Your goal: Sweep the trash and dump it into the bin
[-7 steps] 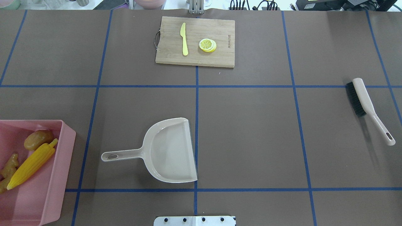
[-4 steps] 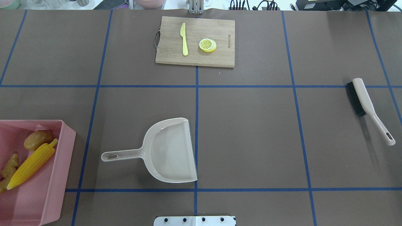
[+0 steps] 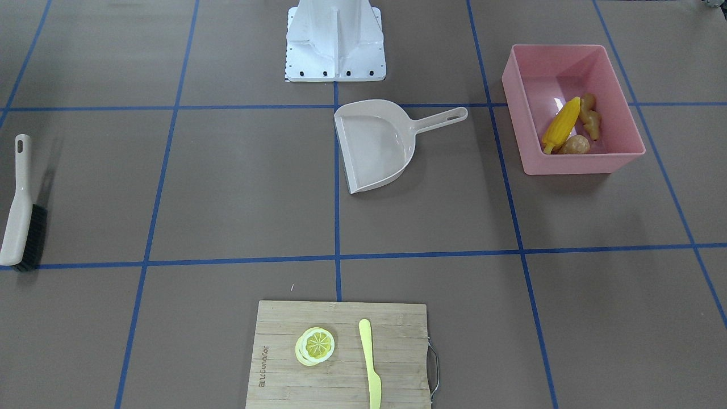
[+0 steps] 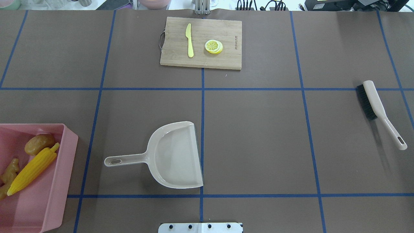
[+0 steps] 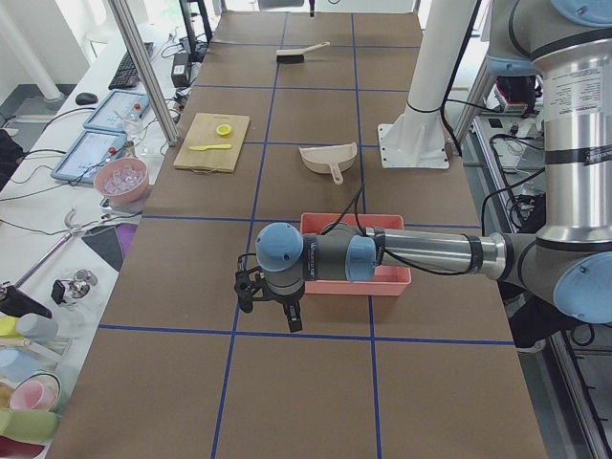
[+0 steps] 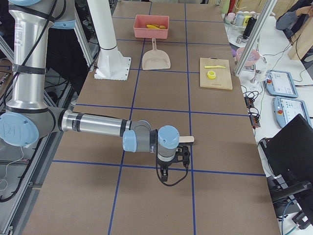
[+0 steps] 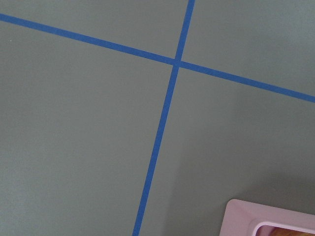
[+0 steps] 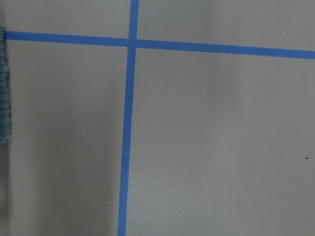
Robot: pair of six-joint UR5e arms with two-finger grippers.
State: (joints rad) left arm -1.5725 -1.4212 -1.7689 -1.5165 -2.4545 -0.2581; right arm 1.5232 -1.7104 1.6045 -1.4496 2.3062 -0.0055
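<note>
Trash [image 4: 32, 168] in bin [image 4: 66, 165], unchanged since earlier; left gripper [image 5: 271, 314], right gripper [image 6: 172, 171] spread indiscernible

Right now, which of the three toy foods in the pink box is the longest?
The yellow corn cob, lying diagonally in the pink box. The knobbly tan ginger root and the round brown potato beside it are both much shorter.
</note>
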